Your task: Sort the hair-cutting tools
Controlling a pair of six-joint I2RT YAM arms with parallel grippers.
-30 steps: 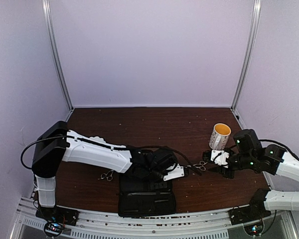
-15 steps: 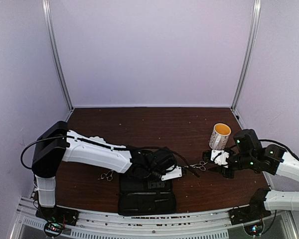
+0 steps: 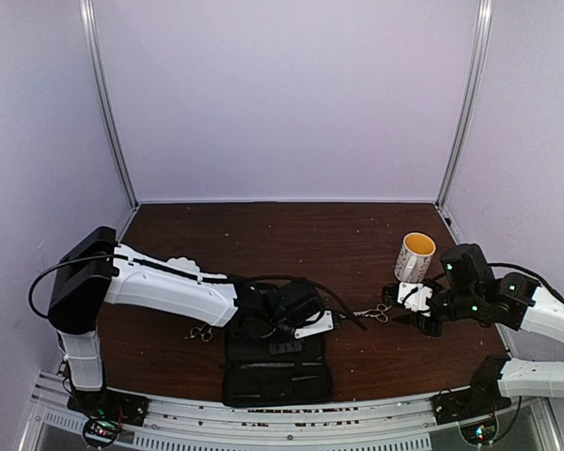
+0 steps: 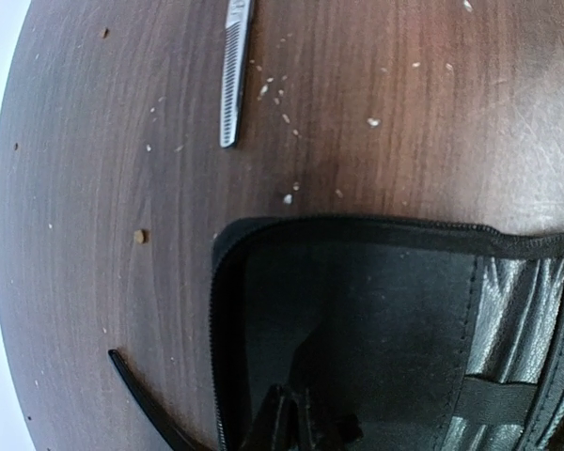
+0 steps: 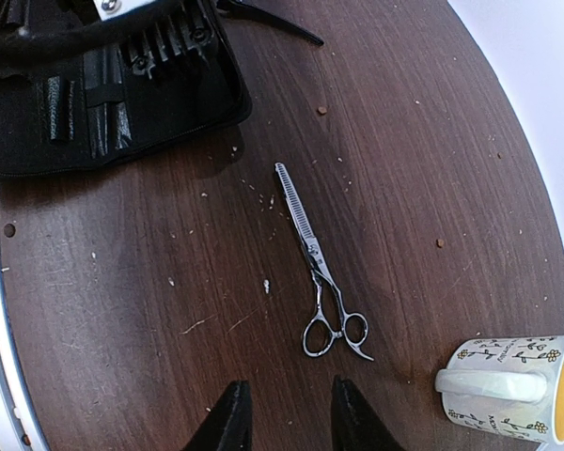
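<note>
On the counter (image 3: 263, 235) the zip case (image 3: 277, 371) lies at the middle of the near edge, the left scissors (image 3: 203, 332) just off its far left corner, the right scissors (image 3: 377, 313) apart to its right, and the mug (image 3: 415, 256) behind those scissors.

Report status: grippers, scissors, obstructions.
Left gripper shut over the open black case. Right gripper open, empty, thinning scissors lying just ahead of it. Mug off to the side, nothing blocking.
</note>
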